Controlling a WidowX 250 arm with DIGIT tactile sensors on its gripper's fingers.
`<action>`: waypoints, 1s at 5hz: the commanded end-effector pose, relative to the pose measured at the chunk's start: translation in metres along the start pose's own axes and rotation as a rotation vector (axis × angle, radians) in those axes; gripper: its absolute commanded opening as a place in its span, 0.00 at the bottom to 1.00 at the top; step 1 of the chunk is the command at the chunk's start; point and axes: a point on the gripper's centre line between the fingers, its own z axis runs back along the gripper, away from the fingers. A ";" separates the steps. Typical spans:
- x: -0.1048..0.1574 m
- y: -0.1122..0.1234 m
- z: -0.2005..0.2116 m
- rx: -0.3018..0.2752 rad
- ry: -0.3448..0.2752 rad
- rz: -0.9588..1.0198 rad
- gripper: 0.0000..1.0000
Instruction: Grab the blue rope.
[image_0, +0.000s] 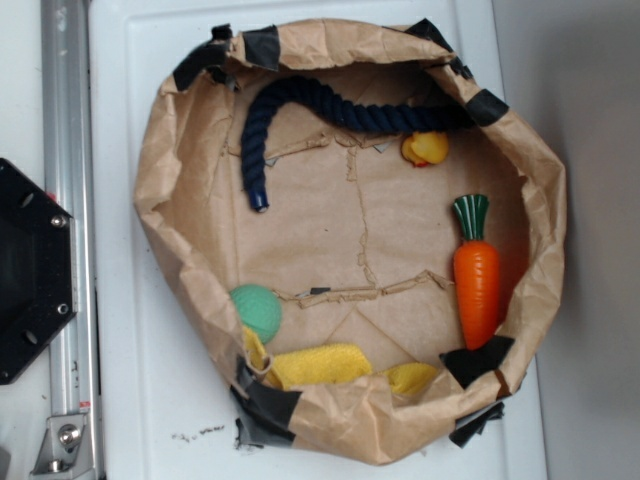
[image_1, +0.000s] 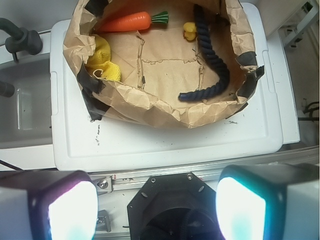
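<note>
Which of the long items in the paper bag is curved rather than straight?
The blue rope: dark navy, twisted, bending along the bag's wall with a shiny blue capped end. The toy carrot is straight, orange and shorter.

- A crumpled brown paper bag (image_0: 170, 190), rolled down into a wide open basket and patched with black tape at its rim, sits on a white plastic counter (image_0: 130, 400) and covers most of it.
- An orange plastic toy carrot (image_0: 476, 285) with a green top lies inside along the bag's right wall in the exterior view, well apart from the other toys.
- A small yellow rubber duck (image_0: 425, 149) sits near the bag's far wall.
- A round green ball (image_0: 257, 311) rests near the bag's lower left wall.
- A yellow cloth (image_0: 315, 364) is bunched along the near wall, just beside the ball.
</note>
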 end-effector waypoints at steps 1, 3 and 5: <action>0.000 0.000 0.000 0.000 0.000 0.000 1.00; 0.089 0.032 -0.069 0.205 -0.166 -0.101 1.00; 0.137 0.052 -0.165 0.162 -0.102 -0.149 1.00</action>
